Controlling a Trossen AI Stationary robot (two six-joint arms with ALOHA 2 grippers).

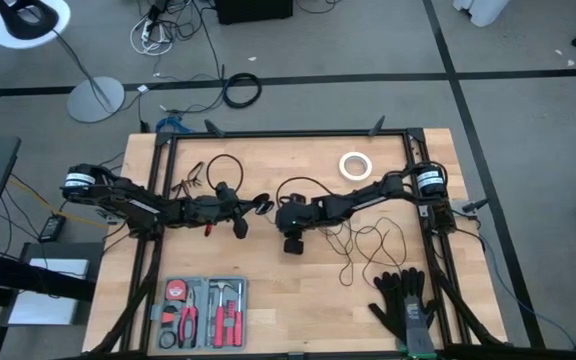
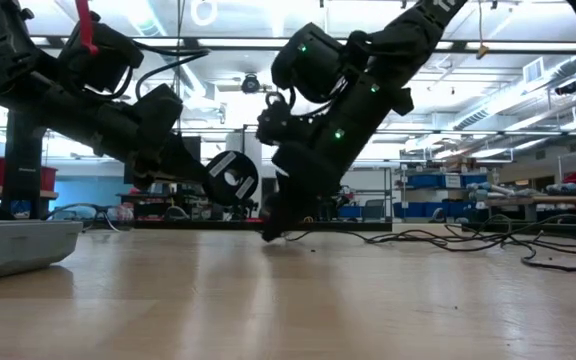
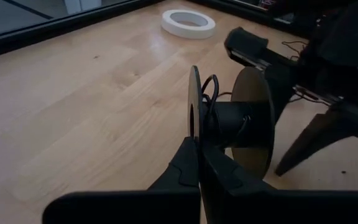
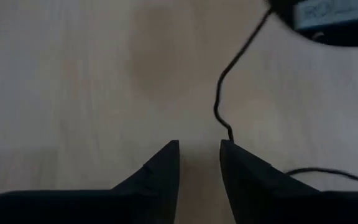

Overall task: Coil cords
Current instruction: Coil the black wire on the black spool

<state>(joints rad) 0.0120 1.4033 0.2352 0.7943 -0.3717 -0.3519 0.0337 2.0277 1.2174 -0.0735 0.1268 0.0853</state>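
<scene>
At the middle of the counter (image 1: 268, 290), the two arms meet nose to nose. The left claw (image 3: 199, 163) has its fingers pressed together on the rim of a small black spool (image 3: 232, 118), a puck with two round flanges held on edge just above the wood, with a turn or two of thin black cord (image 4: 224, 106) already round its hub. The right claw (image 4: 199, 155) points down at the counter with its fingers slightly spread, the cord running right beside one fingertip but not pinched.

Most of the cord lies in loose loops (image 1: 368, 245) at about four o'clock from the spool, well apart from it, and a loop (image 1: 223, 165) of the left arm's own cable sits at ten o'clock. A white tape ring (image 1: 355, 165) rests at one o'clock.

The risk, as I see it: the right claw closes on bare wood and misses the strand, it being so thin. If it catches and pulls hard, the spool could twist out of the left claw's edge grip. The slack loops may also snag on each other and knot.
</scene>
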